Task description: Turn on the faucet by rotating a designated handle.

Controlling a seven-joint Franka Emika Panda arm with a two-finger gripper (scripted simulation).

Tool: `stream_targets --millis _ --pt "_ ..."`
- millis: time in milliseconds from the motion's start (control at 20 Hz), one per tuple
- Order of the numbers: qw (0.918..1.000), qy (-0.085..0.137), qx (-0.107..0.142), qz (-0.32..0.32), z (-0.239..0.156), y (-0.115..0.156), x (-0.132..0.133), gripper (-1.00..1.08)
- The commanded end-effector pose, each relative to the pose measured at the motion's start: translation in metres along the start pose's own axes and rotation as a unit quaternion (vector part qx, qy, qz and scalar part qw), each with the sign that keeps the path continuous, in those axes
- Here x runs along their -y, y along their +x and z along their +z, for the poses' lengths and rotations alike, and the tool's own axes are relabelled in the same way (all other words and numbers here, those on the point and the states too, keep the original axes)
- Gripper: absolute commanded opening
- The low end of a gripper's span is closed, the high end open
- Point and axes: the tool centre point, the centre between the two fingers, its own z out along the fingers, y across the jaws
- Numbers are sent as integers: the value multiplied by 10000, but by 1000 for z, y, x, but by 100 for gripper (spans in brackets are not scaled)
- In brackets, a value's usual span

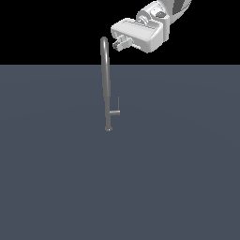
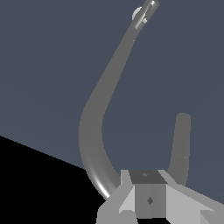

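The white two-fingered gripper (image 1: 118, 43) hangs high beside the arched top of the tall grey metal gooseneck faucet (image 1: 106, 84); whether its fingers stand apart or together cannot be told. Well below it, the thin grey metal lever handle (image 1: 118, 103) rises from a short stub on the exterior view's right of the pipe. The handle looks rigid, smooth and probably slippery, best pushed near its free tip. No writing shows.

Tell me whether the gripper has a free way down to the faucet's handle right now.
Probably yes. The gripper hovers beside the faucet arch, well above the handle. The handle juts toward the exterior view's right, with nothing around it; only the pipe itself stands close to the descent.
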Motion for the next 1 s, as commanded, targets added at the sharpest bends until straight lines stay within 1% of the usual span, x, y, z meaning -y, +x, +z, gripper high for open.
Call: stream_targets --millis 0,200,400,500,700,950 --pt "9994 191 224 198 2 18 3 -100" --pt "9956 504 586 527 8 49 6 -100" --pt "9880 833 965 875 17 81 8 -100" --pt "9825 1005 1162 1058 22 97 9 -100" --pt "9688 1335 1538 1409 34 128 8 -100" --pt "9507 1673 1920 1771 50 160 7 -100"
